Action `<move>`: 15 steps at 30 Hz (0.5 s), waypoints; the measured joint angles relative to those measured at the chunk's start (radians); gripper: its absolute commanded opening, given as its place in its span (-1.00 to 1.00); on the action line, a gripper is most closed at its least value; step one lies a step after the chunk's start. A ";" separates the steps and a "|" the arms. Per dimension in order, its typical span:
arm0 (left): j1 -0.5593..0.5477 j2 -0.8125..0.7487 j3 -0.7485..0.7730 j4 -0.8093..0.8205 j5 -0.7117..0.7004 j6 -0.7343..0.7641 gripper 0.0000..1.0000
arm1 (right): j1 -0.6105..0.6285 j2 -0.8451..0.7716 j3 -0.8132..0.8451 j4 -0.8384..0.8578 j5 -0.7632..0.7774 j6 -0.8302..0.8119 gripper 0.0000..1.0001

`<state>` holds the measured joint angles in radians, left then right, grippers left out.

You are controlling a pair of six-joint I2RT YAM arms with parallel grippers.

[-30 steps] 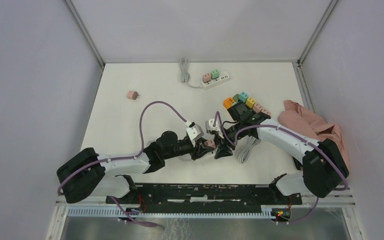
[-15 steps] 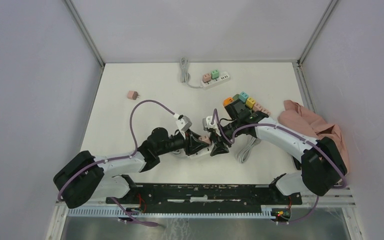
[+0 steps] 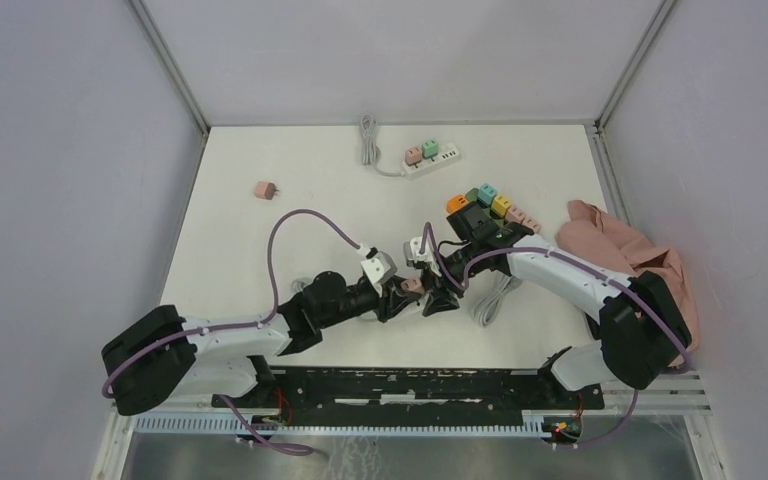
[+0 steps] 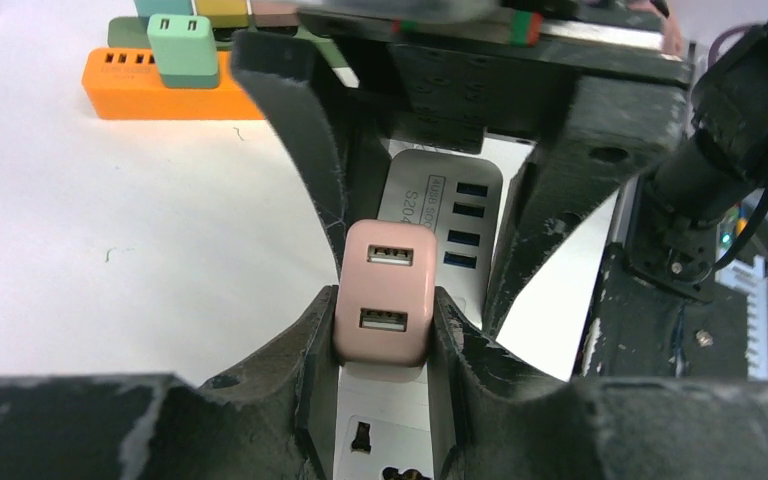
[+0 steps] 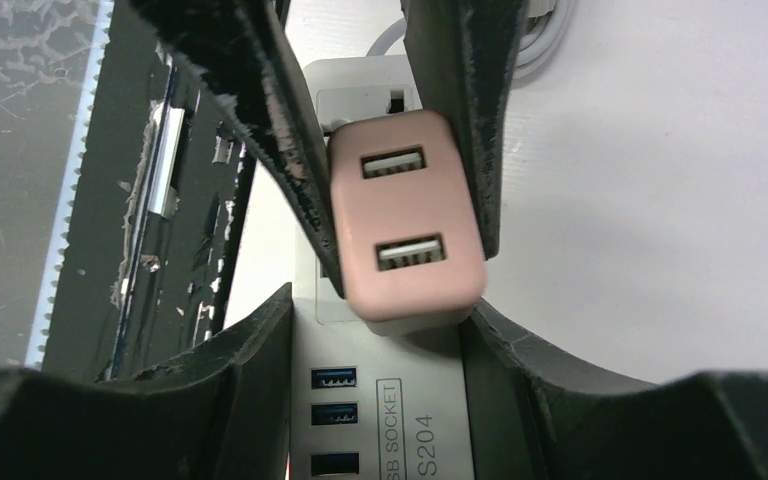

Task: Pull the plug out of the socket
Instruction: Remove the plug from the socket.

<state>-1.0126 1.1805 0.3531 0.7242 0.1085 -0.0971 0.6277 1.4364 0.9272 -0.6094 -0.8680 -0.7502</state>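
The pink plug (image 4: 385,290) with two USB ports sits over the white socket strip (image 4: 438,200), near the table's middle (image 3: 413,285). My left gripper (image 4: 382,312) is shut on the plug's two sides. In the right wrist view the plug (image 5: 405,220) looks slightly tilted; its prongs are hidden. My right gripper (image 5: 375,335) is shut on the socket strip (image 5: 390,410), one finger against each long side, just to the right of the plug. From above, the two grippers (image 3: 405,291) (image 3: 438,297) meet nose to nose and cover most of the strip.
An orange strip (image 3: 457,206) full of coloured plugs lies right behind the work spot. A white strip (image 3: 430,158) with a pink and a green plug is at the back, a loose pink plug (image 3: 265,189) far left, a pink cloth (image 3: 630,250) right, coiled cord (image 3: 495,293) beside the right arm.
The left arm's wrist swung a little to the left and came back right, still gripping the plug. The right arm has barely moved on the strip.
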 measured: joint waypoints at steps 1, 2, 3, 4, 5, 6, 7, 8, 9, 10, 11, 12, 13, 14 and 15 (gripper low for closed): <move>0.009 0.000 -0.001 0.003 0.002 -0.023 -0.94 | 0.000 0.001 0.000 0.006 0.000 -0.003 -1.00; 0.020 0.000 -0.002 0.004 0.006 -0.056 -0.94 | 0.000 0.001 0.000 0.011 0.000 -0.007 -1.00; 0.032 0.000 -0.003 0.007 0.012 -0.090 -0.94 | 0.000 0.002 0.001 0.017 0.000 -0.008 -1.00; 0.045 0.000 -0.006 0.011 0.024 -0.121 -0.94 | 0.000 0.003 0.001 0.022 -0.002 -0.008 -1.00; 0.052 0.000 -0.007 0.012 0.029 -0.140 -0.94 | 0.000 0.004 0.001 0.023 -0.002 -0.008 -1.00; 0.056 0.000 -0.008 0.012 0.032 -0.151 -0.94 | 0.000 0.005 0.002 0.025 -0.003 -0.008 -1.00; 0.059 0.000 -0.008 0.011 0.035 -0.157 -0.94 | 0.000 0.005 0.002 0.025 -0.003 -0.007 -1.00; 0.060 -0.001 -0.008 0.011 0.038 -0.158 -0.94 | 0.000 0.005 0.002 0.025 -0.004 -0.007 -1.00; 0.061 -0.003 -0.008 0.009 0.042 -0.157 -0.94 | 0.000 0.005 0.002 0.025 -0.005 -0.007 -1.00; 0.061 -0.006 -0.008 0.006 0.043 -0.152 -0.94 | 0.000 0.005 0.002 0.025 -0.006 -0.007 -1.00; 0.059 -0.009 -0.008 0.003 0.043 -0.145 -0.94 | 0.000 0.005 0.002 0.025 -0.008 -0.007 -1.00; 0.053 -0.013 -0.008 -0.001 0.041 -0.124 -0.94 | 0.000 0.005 0.002 0.025 -0.011 -0.007 -1.00; 0.043 -0.019 -0.008 -0.008 0.033 -0.098 -0.94 | 0.000 0.005 0.002 0.025 -0.012 -0.008 -1.00; 0.037 -0.024 -0.008 -0.014 0.027 -0.081 -0.94 | 0.002 0.005 0.002 0.023 -0.013 -0.008 -1.00; 0.033 -0.028 -0.008 -0.019 0.025 -0.063 -0.94 | 0.003 0.005 0.002 0.022 -0.014 -0.008 -1.00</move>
<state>-0.9798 1.1526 0.3454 0.7055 0.1333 -0.1604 0.6304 1.4414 0.9295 -0.5873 -0.8822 -0.7582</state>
